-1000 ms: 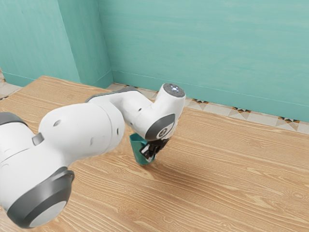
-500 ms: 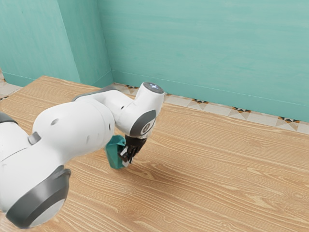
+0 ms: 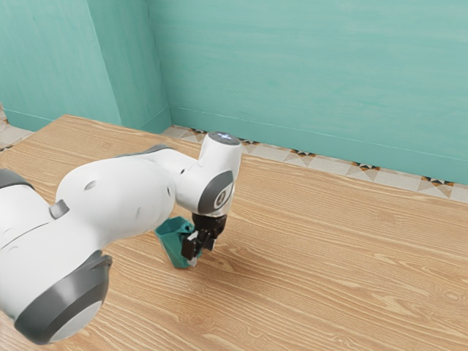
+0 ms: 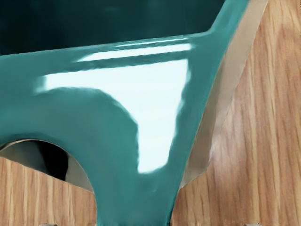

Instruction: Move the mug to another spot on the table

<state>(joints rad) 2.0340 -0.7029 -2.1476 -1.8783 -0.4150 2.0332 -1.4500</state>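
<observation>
The gripper [image 3: 194, 246] now has its black jaws open at the side of the teal mug [image 3: 172, 241]; the arm has swung that load across toward the exterior view's left over the last second, most of the travel coming early and only a slight lowering since. The mug now sits tilted, low over the tabletop [image 3: 351, 248] and well in from its far edge; whether its base touches the wood I cannot tell. I judge the relocation nearly made, with the mug's settling and the arm's backing away remaining.

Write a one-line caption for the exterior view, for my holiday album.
A white robot arm, its black gripper open at a tilted teal mug, low over a wooden table.
</observation>
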